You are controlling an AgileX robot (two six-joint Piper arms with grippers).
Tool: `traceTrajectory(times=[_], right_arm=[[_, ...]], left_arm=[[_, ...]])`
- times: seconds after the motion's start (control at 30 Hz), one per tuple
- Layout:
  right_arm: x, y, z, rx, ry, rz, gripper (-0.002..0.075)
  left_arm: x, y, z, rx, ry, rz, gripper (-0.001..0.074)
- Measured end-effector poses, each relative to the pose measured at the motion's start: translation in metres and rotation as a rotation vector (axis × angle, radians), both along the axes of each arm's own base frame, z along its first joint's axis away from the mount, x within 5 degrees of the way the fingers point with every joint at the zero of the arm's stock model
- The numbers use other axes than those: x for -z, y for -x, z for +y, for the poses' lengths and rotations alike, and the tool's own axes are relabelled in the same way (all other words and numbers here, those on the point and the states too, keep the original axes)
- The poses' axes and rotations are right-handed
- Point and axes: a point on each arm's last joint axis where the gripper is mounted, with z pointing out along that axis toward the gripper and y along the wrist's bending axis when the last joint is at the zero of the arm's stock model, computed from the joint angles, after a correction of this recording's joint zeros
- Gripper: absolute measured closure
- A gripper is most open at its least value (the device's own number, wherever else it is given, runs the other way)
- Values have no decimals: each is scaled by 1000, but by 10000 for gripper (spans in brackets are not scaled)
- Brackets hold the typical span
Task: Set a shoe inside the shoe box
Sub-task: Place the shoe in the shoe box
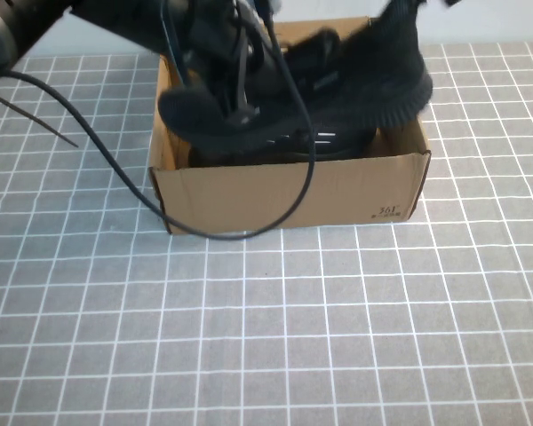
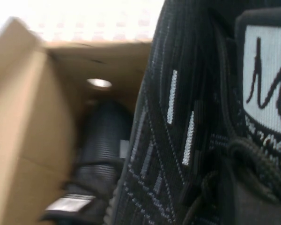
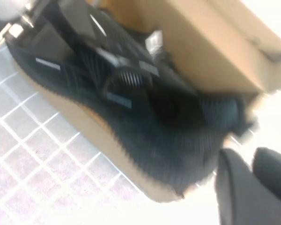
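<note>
The black knit shoe [image 1: 373, 80] hangs tilted over the open brown shoe box [image 1: 293, 191], toe to the left and heel to the right. My left gripper [image 1: 237, 93] reaches down from the upper left and is shut on the shoe near its laces. The left wrist view shows the shoe's white dashes and tongue label [image 2: 267, 79] up close, with the box wall [image 2: 23, 136] beside it. A second black shoe [image 2: 100, 150] lies inside the box. My right gripper [image 1: 400, 13] is behind the box by the heel, fingers [image 3: 236, 187] together and empty, close to the shoe [image 3: 145, 112].
The box stands on a grey table with a white grid [image 1: 338, 337]. The left arm's black cable [image 1: 115, 169] loops down in front of the box's front wall. The box wall [image 3: 215, 42] stands up at the back.
</note>
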Motion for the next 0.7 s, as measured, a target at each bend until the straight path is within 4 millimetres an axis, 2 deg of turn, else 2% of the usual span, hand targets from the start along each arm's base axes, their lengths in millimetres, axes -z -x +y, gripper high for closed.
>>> traceTrajectory(times=[0.13, 0.3, 0.5, 0.7], right_arm=[[-8, 26, -15, 86, -45, 14, 724], [10, 60, -32, 150, -62, 109, 739], [46, 99, -51, 177, -43, 156, 741], [58, 130, -66, 181, -93, 60, 741]], left_arm=[[-7, -6, 1, -40, 12, -68, 708], [-3, -17, 2, -79, -10, -138, 708], [18, -31, -1, -96, -42, -132, 708], [42, -43, -5, -100, -61, -97, 708]])
